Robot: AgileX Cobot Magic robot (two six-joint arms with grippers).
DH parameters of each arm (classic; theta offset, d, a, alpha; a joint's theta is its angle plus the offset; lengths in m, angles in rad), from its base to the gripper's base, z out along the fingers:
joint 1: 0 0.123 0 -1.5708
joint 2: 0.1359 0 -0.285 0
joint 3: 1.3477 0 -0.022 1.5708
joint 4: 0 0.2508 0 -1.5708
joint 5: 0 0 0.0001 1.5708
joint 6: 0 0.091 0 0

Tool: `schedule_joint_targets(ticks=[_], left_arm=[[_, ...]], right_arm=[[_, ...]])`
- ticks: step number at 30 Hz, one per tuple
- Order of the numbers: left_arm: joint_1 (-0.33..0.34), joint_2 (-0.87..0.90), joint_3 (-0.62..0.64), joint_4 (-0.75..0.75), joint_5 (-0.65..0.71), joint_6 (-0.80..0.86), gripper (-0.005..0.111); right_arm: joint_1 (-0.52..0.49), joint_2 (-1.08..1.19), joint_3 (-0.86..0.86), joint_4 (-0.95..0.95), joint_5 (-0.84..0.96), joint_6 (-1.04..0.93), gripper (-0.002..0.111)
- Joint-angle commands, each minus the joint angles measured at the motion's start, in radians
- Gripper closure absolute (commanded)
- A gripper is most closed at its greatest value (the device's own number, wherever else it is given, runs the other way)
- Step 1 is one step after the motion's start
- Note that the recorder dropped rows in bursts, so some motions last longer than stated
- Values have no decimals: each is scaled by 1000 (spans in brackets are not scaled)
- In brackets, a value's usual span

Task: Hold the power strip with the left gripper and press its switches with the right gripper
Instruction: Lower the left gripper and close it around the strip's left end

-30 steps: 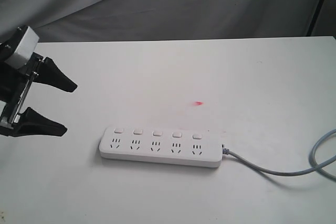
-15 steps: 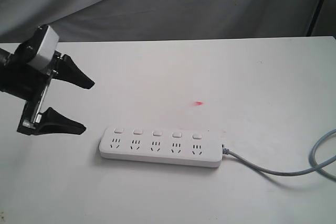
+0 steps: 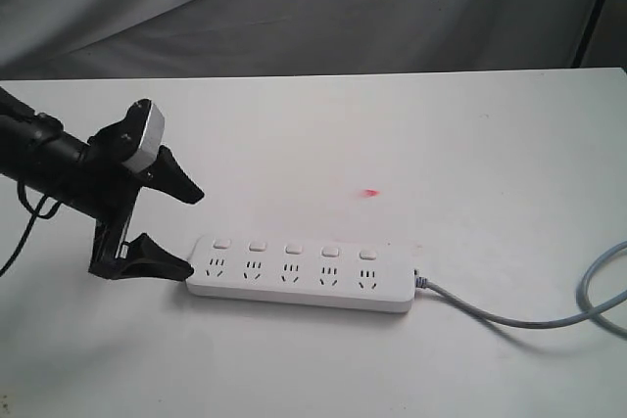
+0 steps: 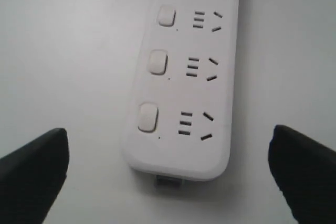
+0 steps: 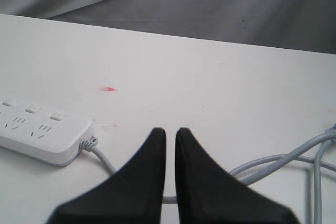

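Note:
The white power strip [image 3: 299, 275] lies flat on the table, its row of switches [image 3: 294, 245] along the far edge and its grey cable [image 3: 529, 319] running off to the right. My left gripper [image 3: 188, 230] is open, its two black jaws spread just past the strip's left end, one on either side of it, not touching. The left wrist view shows that end of the power strip [image 4: 184, 108] between the wide jaws of the left gripper [image 4: 168, 166]. My right gripper [image 5: 170, 132] is shut and holds nothing; it hangs above the cable [image 5: 283, 162], out of the exterior view.
A white table [image 3: 441, 144] carries everything, with a small red mark [image 3: 371, 193] behind the strip. Grey cloth [image 3: 343, 7] hangs beyond the far edge. A dark stand leg [image 3: 593, 12] shows at the back right. The cable loops near the right edge.
My left gripper has moved right and down from the table's left edge to the strip's left end, still open. The strip has not moved.

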Motion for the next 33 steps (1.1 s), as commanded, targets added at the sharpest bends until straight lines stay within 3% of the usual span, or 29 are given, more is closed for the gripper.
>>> schedule_joint_targets(ticks=[1, 13, 18, 33], left_arm=[[-4, 38, -8, -22, -17, 4, 11], [-15, 86, -8, -112, -33, 4, 11], [-45, 86, -8, -68, -37, 4, 11], [-47, 86, -8, 7, -81, 4, 11]], right_arm=[[-7, -5, 3, 0, -1, -2, 102], [-7, -5, 3, 0, -1, -2, 102], [-7, -5, 3, 0, -1, -2, 102], [-7, -5, 3, 0, -1, -2, 102]])
